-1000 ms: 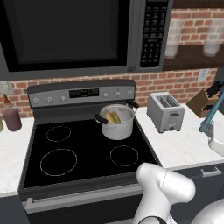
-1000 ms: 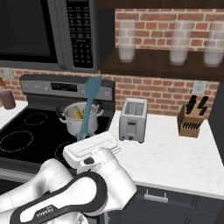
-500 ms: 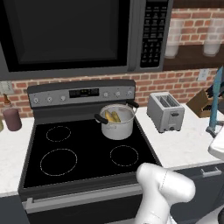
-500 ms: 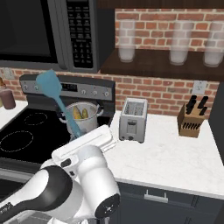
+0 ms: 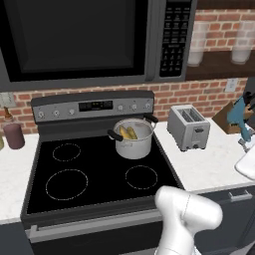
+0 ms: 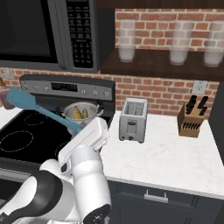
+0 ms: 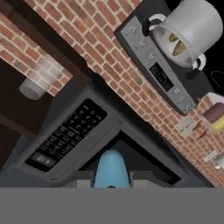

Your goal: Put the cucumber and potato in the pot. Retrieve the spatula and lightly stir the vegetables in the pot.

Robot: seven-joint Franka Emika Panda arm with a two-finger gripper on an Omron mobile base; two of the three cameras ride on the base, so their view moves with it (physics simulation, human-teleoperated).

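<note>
- The pot [image 5: 133, 140] sits on the stove [image 5: 94, 172] at the back right burner, just in front of the control panel [image 6: 65, 87]; its two black side handles stick out left and right.
- The vegetables [image 5: 127, 133] — two yellowish oblong pieces — lie side by side inside the pot [image 6: 81, 114], and show there from the right base view [image 6: 80, 113] and the hand view [image 7: 176, 44] as well.
- The spatula [image 6: 39, 111] is off the counter and in the air: in the right base view its pale blue blade is up at the left, over the stove's left side, and the handle slants down to the right, ending behind the white arm beside the pot.
- In the left base view the spatula [image 5: 239, 118] shows as a blue shape at the far right edge, near the knife block [image 5: 231, 118], well apart from the pot.
- The gripper [image 7: 111, 185] is clenched on the spatula; the blue handle [image 7: 112, 171] rises between the finger tips in the hand view.
- The hand view is rolled — the pot [image 7: 188, 27] appears at its upper right, and the microwave [image 7: 70, 138] keypad runs across the lower left.
- A toaster [image 6: 133, 119] stands on the white counter [image 6: 166, 153] just right of the stove, with the knife block [image 6: 191, 118] further right by the brick wall.
- A dark bottle [image 5: 13, 135] stands on the counter left of the stove.
</note>
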